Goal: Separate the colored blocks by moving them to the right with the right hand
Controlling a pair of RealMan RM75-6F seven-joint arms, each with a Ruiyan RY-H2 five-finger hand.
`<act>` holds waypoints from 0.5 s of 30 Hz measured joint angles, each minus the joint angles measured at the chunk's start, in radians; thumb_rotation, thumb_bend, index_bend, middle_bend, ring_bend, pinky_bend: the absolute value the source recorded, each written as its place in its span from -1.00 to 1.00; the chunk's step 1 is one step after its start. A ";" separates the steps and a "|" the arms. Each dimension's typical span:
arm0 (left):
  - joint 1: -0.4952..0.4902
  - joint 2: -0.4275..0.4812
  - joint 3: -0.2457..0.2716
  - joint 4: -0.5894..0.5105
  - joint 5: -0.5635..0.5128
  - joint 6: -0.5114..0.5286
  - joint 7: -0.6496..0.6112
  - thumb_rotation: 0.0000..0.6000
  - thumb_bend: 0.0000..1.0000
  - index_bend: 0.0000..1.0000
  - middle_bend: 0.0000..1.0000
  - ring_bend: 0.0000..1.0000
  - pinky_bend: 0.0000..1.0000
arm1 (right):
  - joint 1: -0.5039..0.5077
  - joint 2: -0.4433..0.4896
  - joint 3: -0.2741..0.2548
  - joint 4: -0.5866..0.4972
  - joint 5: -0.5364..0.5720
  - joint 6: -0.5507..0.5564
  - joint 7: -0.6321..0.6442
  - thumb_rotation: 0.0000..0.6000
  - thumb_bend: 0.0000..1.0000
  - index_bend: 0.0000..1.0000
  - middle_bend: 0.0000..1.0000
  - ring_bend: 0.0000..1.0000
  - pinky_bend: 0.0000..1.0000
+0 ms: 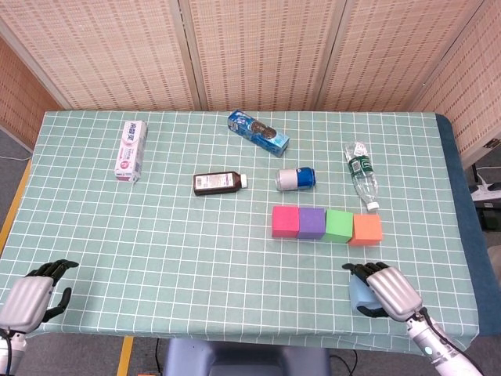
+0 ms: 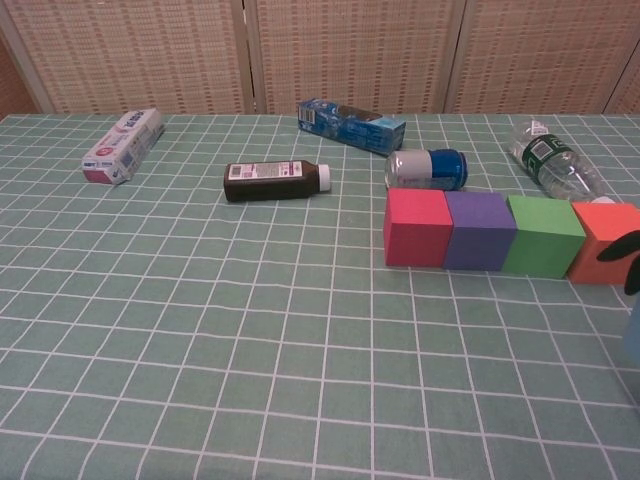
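Observation:
A row of blocks lies mid-table: pink (image 1: 285,222) (image 2: 418,227), purple (image 1: 311,222) (image 2: 480,231), green (image 1: 338,225) (image 2: 543,235), orange (image 1: 366,229) (image 2: 606,242), each touching its neighbour. My right hand (image 1: 390,291) is near the table's front right edge and holds a light blue block (image 1: 359,292), well in front of the orange block. In the chest view only dark fingertips (image 2: 622,250) and a sliver of that block (image 2: 634,335) show at the right edge. My left hand (image 1: 30,295) hovers at the front left corner, holding nothing, fingers curled.
A toothpaste box (image 1: 131,150), a dark bottle (image 1: 218,182), a blue biscuit pack (image 1: 258,131), a can (image 1: 296,178) and a clear water bottle (image 1: 361,175) lie behind the block row. The table edge runs just in front of my right hand.

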 measured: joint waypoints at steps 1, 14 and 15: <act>0.000 0.000 0.000 0.000 -0.002 -0.002 -0.001 1.00 0.06 -0.47 -0.48 -0.47 -0.13 | 0.001 0.007 -0.001 -0.010 0.006 -0.008 0.006 1.00 -0.78 -0.99 -0.80 -0.92 -0.36; -0.005 0.003 0.003 -0.004 -0.004 -0.014 -0.004 1.00 0.05 -0.46 -0.48 -0.47 -0.13 | -0.003 0.014 0.066 -0.039 0.064 0.030 0.093 1.00 -0.78 -0.99 -0.82 -0.94 -0.37; -0.005 0.003 0.003 -0.004 -0.004 -0.014 -0.003 1.00 0.06 -0.46 -0.48 -0.47 -0.13 | -0.004 0.007 0.071 -0.028 0.067 0.034 0.095 1.00 -0.78 -0.99 -0.83 -0.95 -0.40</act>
